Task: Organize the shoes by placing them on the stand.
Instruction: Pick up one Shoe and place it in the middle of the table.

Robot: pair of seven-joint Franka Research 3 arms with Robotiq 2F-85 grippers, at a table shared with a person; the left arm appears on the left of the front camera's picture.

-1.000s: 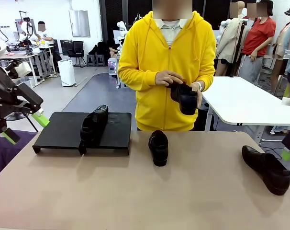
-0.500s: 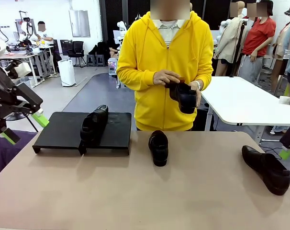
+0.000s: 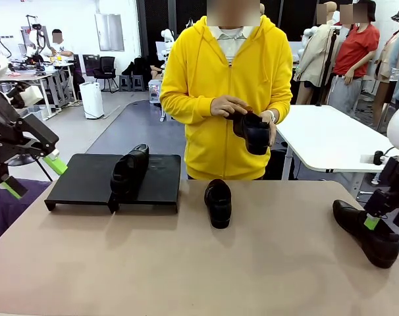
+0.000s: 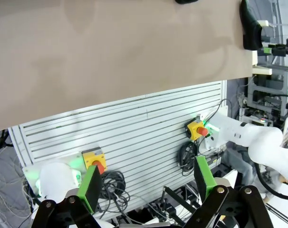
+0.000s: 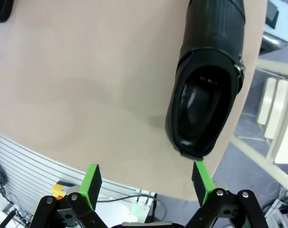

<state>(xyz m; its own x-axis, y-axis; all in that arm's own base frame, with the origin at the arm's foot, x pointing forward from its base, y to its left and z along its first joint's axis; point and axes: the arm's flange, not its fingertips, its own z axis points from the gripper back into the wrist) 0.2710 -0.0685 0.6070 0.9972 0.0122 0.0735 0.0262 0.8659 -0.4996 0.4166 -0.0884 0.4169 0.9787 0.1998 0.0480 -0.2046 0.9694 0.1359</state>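
Left gripper (image 3: pixel 33 176): jaws spread wide, nothing held, poised off the left edge of the table (image 3: pixel 186 270), apart from the stand (image 3: pixel 81 181). Right gripper (image 3: pixel 377 214): jaws likewise spread wide, nothing gripped, poised over the heel end of the right shoe (image 3: pixel 367 232); in the right wrist view one green pad (image 5: pixel 201 178) is seen just beside the heel, contact not discernible. This shoe lies close to the table's right edge. One shoe (image 3: pixel 129 171) is set near the stand's middle, its left platform uncovered. Another shoe (image 3: pixel 218 203) lies mid-table; open tabletop is left on both sides. A fourth shoe (image 3: pixel 253 131) is held in the person's hands (image 3: pixel 232 107).
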